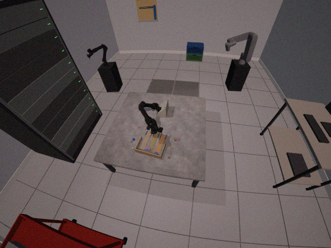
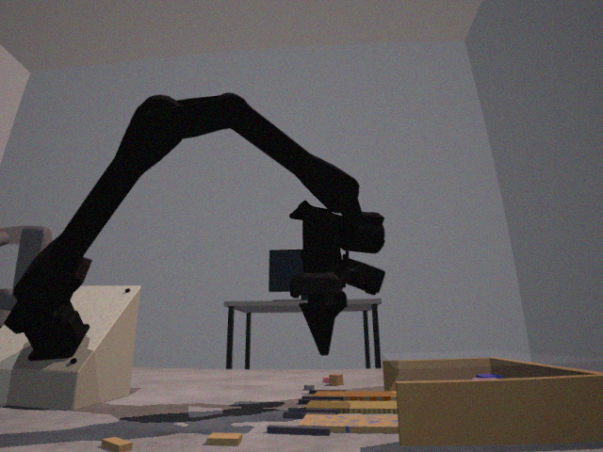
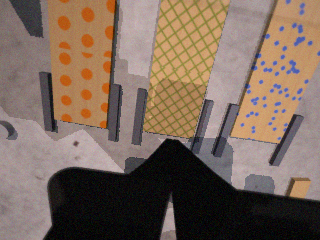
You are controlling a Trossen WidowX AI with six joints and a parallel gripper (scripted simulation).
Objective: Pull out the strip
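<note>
My gripper (image 1: 154,132) (image 2: 323,351) (image 3: 171,145) is shut and empty, pointing down above the table by the near end of the cross-hatched strip (image 1: 153,141) (image 2: 350,404) (image 3: 190,45). The orange-dotted strip (image 1: 161,140) (image 2: 355,394) (image 3: 86,65) and the blue-dotted strip (image 1: 146,139) (image 2: 360,422) (image 3: 275,90) lie either side of it. Pinkish-purple cubes (image 1: 147,148) sit together at the far end, around the cross-hatched and blue-dotted strips; their labels are unreadable. A blue cube (image 1: 155,153) (image 2: 488,376) is by the orange-dotted strip's far end. The wrist view shows no cubes.
A wooden walled tray (image 1: 148,154) (image 2: 486,413) surrounds the strips' far ends. Dark rails (image 3: 46,100) flank their near ends. Small wooden blocks (image 2: 223,439) (image 3: 299,187), a blue piece (image 1: 133,139) and a red piece (image 1: 178,139) lie outside the tray. A beige wedge (image 1: 163,112) (image 2: 109,345) stands at the arm's base.
</note>
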